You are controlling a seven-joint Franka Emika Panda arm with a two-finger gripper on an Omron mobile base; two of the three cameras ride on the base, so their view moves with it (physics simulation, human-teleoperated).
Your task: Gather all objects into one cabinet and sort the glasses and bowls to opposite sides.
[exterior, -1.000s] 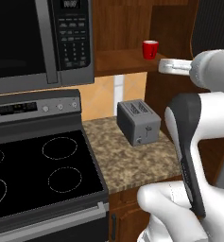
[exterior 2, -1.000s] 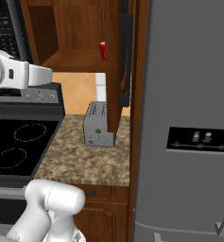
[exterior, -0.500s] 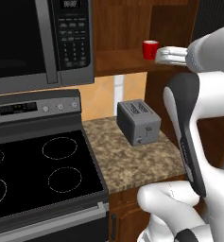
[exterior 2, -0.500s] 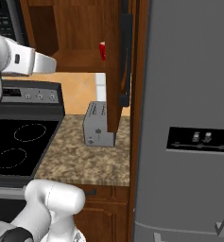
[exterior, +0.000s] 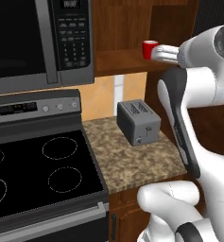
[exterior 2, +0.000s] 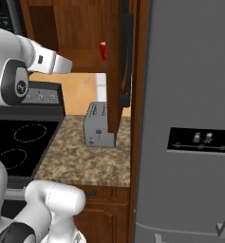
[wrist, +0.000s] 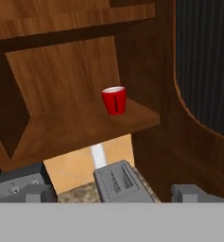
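Note:
One glossy red glass (wrist: 114, 99) stands upright near the right end of the shelf in the open wooden cabinet (wrist: 75, 127). It is also on the shelf as a red glass (exterior: 149, 49), and half hidden by the door edge as a red glass (exterior 2: 103, 51). My gripper (wrist: 112, 194) is open and empty, facing the glass from a distance and level with it. The cabinet's dark-panelled door (wrist: 203, 71) stands open on the right. The bowls are out of view.
A grey toaster (exterior: 138, 122) sits on the speckled counter (exterior: 132, 160) under the shelf. To the left are a black stove (exterior: 38, 170) and a microwave (exterior: 33, 38). A grey fridge (exterior 2: 190, 118) stands to the right of the cabinet door (exterior 2: 126, 57).
The arm has lifted and the hand has risen to shelf height and reached toward the cabinet. The gripper stayed open. The red glass has not moved.

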